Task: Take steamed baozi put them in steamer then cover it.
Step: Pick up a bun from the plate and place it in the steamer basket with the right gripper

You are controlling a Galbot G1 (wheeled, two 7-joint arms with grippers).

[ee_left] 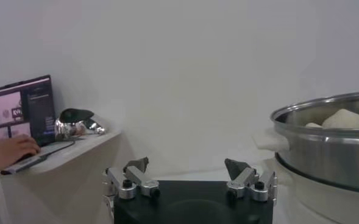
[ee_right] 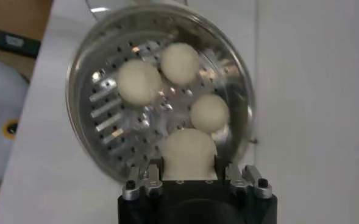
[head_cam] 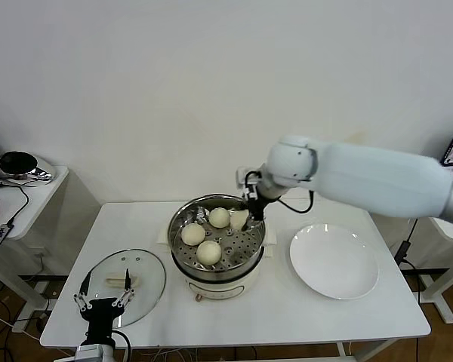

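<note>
From the head view, my right gripper (head_cam: pixel 242 217) reaches in over the far right edge of the steamer (head_cam: pixel 183 260), its fingers clamped on one steamed baozi (head_cam: pixel 238 219) just above the perforated tray. Three other buns sit on the tray: one at the back (head_cam: pixel 219 217), one to the left (head_cam: pixel 192 234) and one at the front (head_cam: pixel 208 253). The steamer stands at the middle of the white table (head_cam: pixel 287 317). The cover (head_cam: pixel 147 283) lies flat on the table to the steamer's left, its cream handle up. My left gripper (head_cam: pixel 103 302) waits well above the table's near left edge, over the near rim of the cover, fingers spread apart. A white plate (head_cam: pixel 334 260) lies to the steamer's right, holding nothing.

In the left wrist view, my left gripper (ee_left: pixel 188 172) shows its two fingertips (ee_left: pixel 138 165) well apart with nothing between them. The steamer's steel wall (ee_left: pixel 325 152) stands beside it, bun tops (ee_left: pixel 347 119) showing over the rim. A side desk (ee_left: pixel 75 149) holds a laptop (ee_left: pixel 17 112) with a person's hand (ee_left: pixel 8 152) on it.

In the right wrist view, my right gripper (ee_right: pixel 189 173) holds the baozi (ee_right: pixel 189 152) between its fingers, over the tray's edge. The three other buns (ee_right: pixel 139 81) lie close together on the tray.
</note>
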